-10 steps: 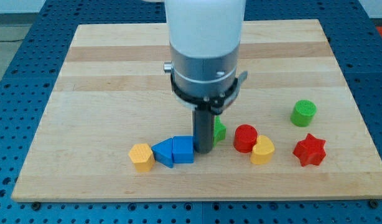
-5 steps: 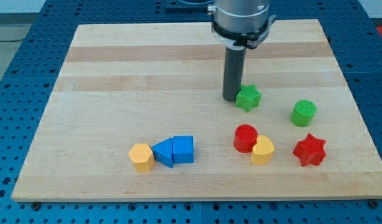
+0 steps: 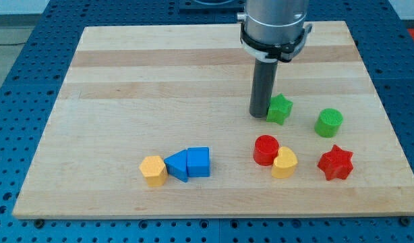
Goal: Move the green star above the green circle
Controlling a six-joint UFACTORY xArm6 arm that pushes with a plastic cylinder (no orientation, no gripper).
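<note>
The green star (image 3: 280, 109) lies on the wooden board, right of centre. The green circle (image 3: 328, 123) stands to its right and slightly lower, with a gap between them. My tip (image 3: 259, 115) touches the star's left side. The rod rises from there to the arm at the view's top.
A red circle (image 3: 265, 150) and a yellow heart (image 3: 284, 163) touch below the star. A red star (image 3: 335, 163) lies below the green circle. A yellow hexagon (image 3: 153, 170), a blue triangle (image 3: 176, 165) and a blue cube (image 3: 198, 162) sit in a row at lower left.
My tip pushed the green star up from beside the red circle, then right toward the green circle. The other blocks have not moved.
</note>
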